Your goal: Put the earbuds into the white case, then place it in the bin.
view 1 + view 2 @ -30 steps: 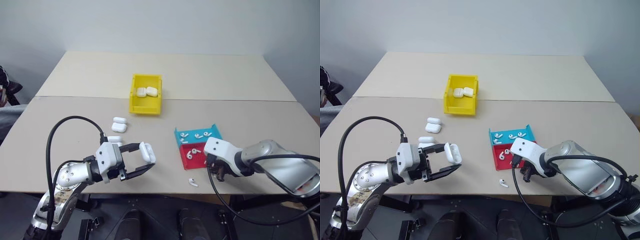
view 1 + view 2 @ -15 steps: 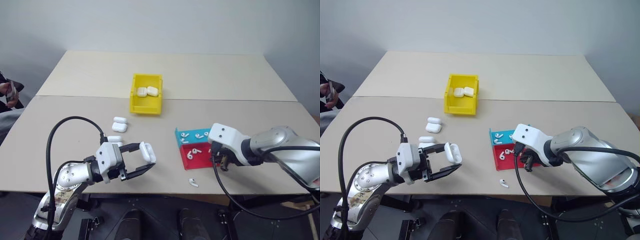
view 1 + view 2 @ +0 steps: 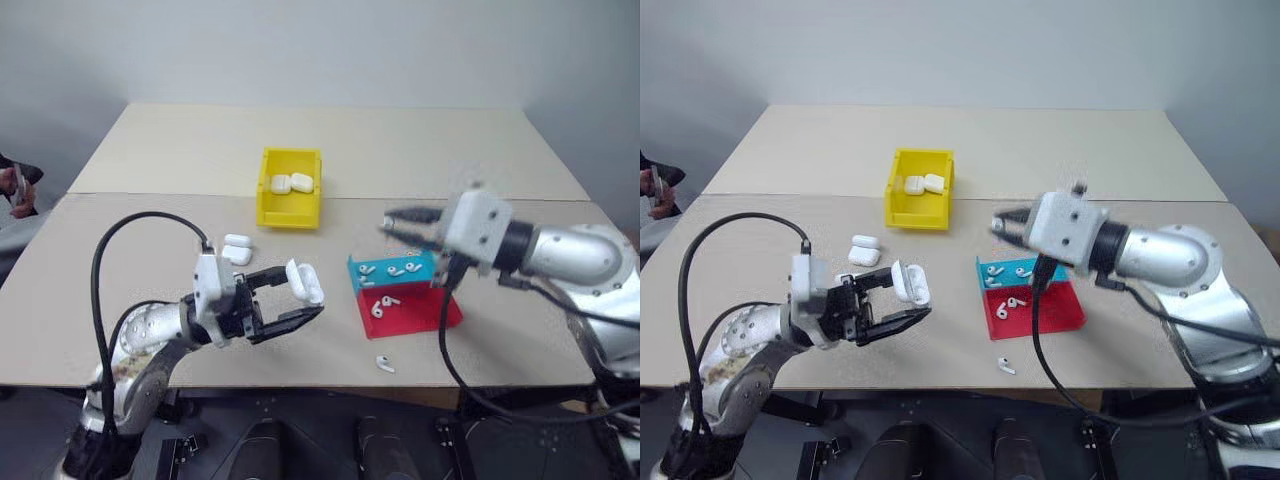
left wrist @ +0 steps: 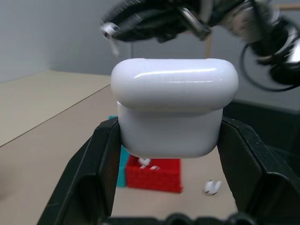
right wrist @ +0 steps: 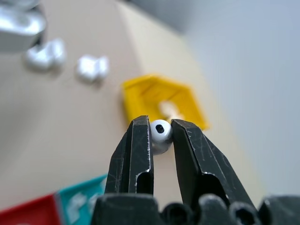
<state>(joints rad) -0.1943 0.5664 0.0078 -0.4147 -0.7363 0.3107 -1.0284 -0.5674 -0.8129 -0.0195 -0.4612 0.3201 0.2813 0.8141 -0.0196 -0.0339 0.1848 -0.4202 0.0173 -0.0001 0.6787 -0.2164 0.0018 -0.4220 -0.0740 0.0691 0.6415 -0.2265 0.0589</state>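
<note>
Near the table's front left, the left gripper clamps the white case, lid open. In the right wrist view, the right gripper pinches an earbud between narrow fingers. Loading step: next, the earbud must go into the case. The bin waits farther back.

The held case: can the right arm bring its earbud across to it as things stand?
Probably yes. The right gripper, shut on an earbud, is up over the table with open air between it and the white case in the left gripper. The case's lid is open, too.
</note>
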